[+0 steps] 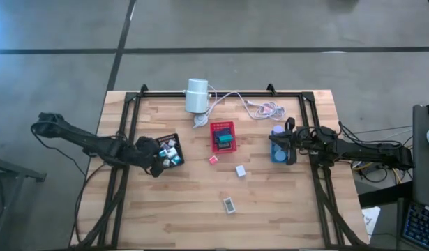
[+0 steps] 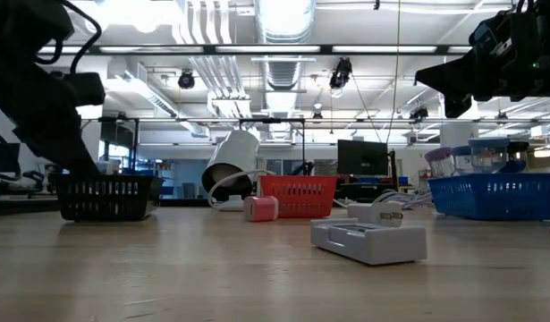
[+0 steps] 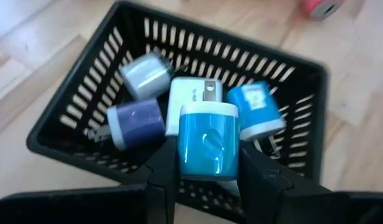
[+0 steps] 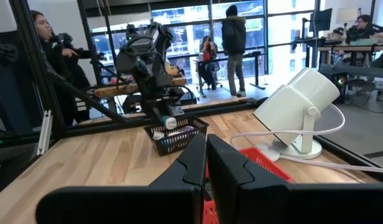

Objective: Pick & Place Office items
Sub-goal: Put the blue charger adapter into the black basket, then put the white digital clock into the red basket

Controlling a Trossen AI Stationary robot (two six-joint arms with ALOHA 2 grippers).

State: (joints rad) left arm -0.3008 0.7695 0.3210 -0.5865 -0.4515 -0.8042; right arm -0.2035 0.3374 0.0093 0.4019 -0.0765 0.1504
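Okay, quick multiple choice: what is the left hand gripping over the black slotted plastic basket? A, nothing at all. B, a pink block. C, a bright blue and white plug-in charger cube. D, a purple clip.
C: in the left wrist view, the left hand has its two dark fingers closed on either side of a bright blue and white plug-in charger cube, held above the black slotted plastic basket.

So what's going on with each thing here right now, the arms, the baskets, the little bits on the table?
Left gripper: shut on a teal plug block, over the black slatted basket.
Right gripper: shut, empty, above the blue basket.
Black basket: upright, holding several blocks.
Red basket: upright, teal piece inside.
White cylinder lamp: upright on its base, head tilted.
Pink block: loose on the wooden table.
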